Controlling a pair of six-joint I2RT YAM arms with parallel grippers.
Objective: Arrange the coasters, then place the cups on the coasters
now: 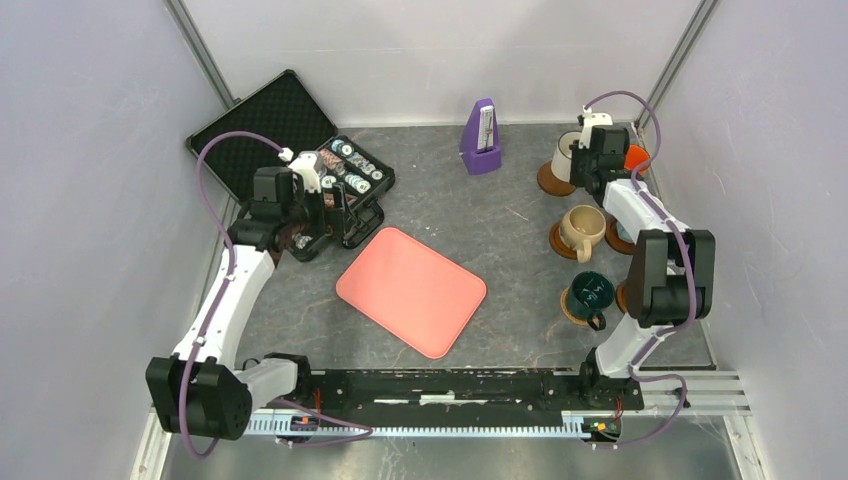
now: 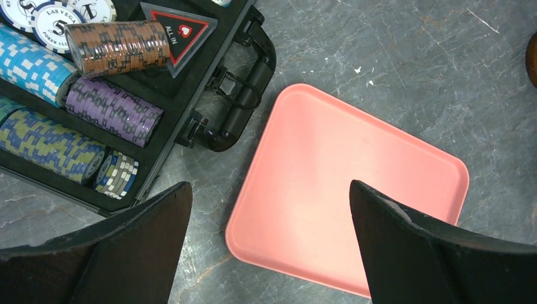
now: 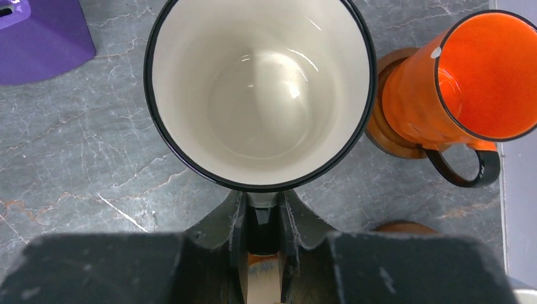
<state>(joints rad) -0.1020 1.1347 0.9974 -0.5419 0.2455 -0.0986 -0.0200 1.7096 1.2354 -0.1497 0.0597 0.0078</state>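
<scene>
My right gripper is shut on the dark handle of the white cup with a dark rim, which stands over a dark brown coaster at the back right. Next to it, an orange cup sits on its own coaster. The tan-beige cup and the dark teal cup each sit on a coaster nearer the front. My left gripper is open with nothing in it, above the table by the corner of the pink tray.
An open black case of poker chips lies at the left, under and beside my left arm. A purple metronome stands at the back middle. Two more brown coasters peek out beside my right arm. Walls close in both sides.
</scene>
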